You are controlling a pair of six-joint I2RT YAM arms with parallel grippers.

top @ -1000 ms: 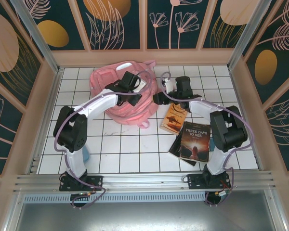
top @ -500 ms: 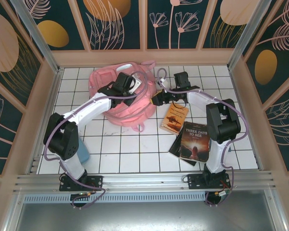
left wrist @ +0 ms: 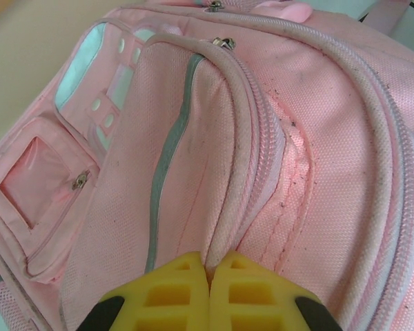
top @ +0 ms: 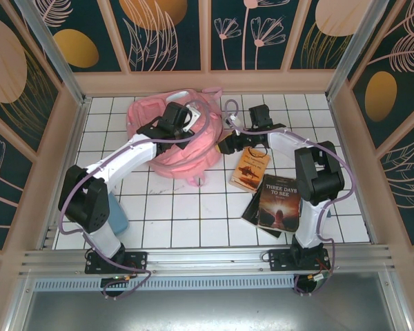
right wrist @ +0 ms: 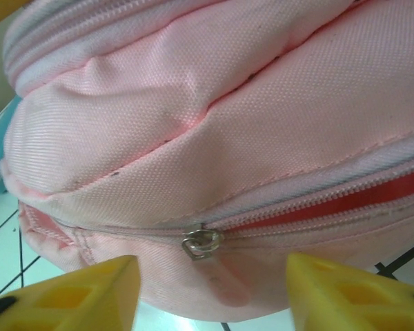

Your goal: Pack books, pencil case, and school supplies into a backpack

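My top external camera looks steeply down from high behind the near edge, taking in the whole tiled table. The left wrist camera sits close over the backpack, the right wrist one low against its zipper side; all three share that backpack

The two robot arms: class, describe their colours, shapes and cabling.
The left arm and right arm are built of white links with bulky black joint housings, on black bases. Thin purple cables loop along each. The left gripper and right gripper have yellow fingers with rectangular cut-outs.
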